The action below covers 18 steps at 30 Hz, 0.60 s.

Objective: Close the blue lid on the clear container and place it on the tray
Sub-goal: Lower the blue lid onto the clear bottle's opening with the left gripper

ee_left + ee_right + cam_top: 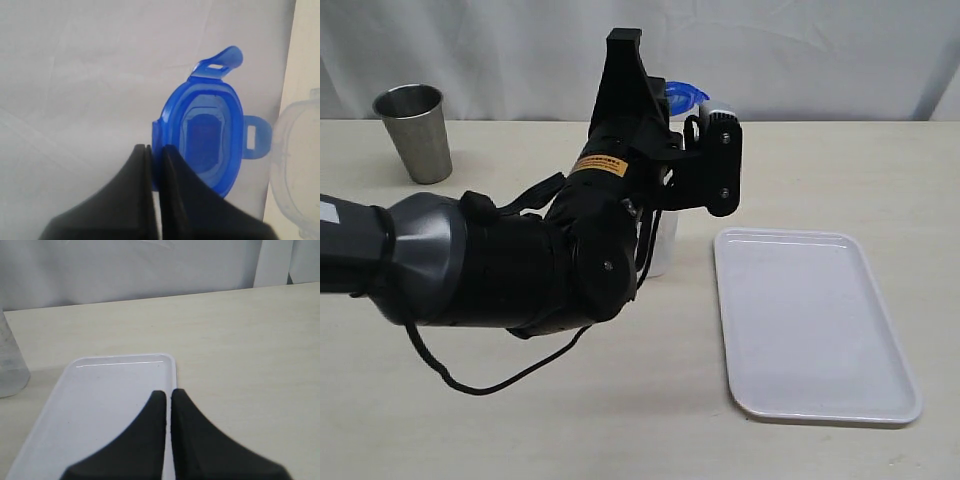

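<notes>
The blue lid [207, 140] hangs in the air with its underside toward the left wrist camera and its flaps sticking out. My left gripper [156, 148] is shut on the lid's edge. In the exterior view only a bit of the blue lid [682, 98] peeks out above the left arm [520, 260]. The clear container [663, 245] stands upright on the table behind that arm, mostly hidden; its open rim [297, 165] shows beside the lid. The white tray [810, 320] lies flat to the right. My right gripper [168, 392] is shut on nothing off to the side of the tray [100, 405].
A grey steel cup [415, 130] stands at the back left of the beige table [620, 420]. A white curtain closes off the back. The container's base [10, 365] shows in the right wrist view beside the tray. The right arm is out of the exterior view.
</notes>
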{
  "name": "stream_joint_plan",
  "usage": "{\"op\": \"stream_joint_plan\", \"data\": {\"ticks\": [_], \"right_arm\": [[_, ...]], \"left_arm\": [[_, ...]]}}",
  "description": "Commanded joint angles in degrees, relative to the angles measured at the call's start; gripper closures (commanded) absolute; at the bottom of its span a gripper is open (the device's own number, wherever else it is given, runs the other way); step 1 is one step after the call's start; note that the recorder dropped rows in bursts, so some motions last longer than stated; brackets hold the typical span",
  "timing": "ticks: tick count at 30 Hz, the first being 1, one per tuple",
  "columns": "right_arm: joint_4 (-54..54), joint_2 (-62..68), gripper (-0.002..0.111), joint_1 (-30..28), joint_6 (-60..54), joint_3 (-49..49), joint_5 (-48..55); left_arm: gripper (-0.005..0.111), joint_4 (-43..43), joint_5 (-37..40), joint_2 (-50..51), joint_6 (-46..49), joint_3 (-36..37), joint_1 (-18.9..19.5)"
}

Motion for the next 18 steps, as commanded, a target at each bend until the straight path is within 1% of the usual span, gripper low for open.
{"op": "stream_joint_plan", "data": {"ticks": [1,7,13,18], "right_arm": [[0.1,-0.2,0.104,0.0,0.4,0.2,-0.1],[0.1,-0.2,0.104,0.0,0.4,0.2,-0.1],[0.1,-0.2,0.104,0.0,0.4,0.2,-0.1],[0.1,-0.2,0.104,0.0,0.4,0.2,-0.1]], "left_arm": [[0.107,-0.4,-0.9,-0.5,1.7,0.1,-0.2],[0.107,-1.2,-0.7,-0.5,1.7,0.1,-0.2],[0.107,-2.1,2.3,-0.5,1.7,0.1,-0.2],[0.107,-2.2,2.3,-0.5,1.7,0.1,-0.2]]}}
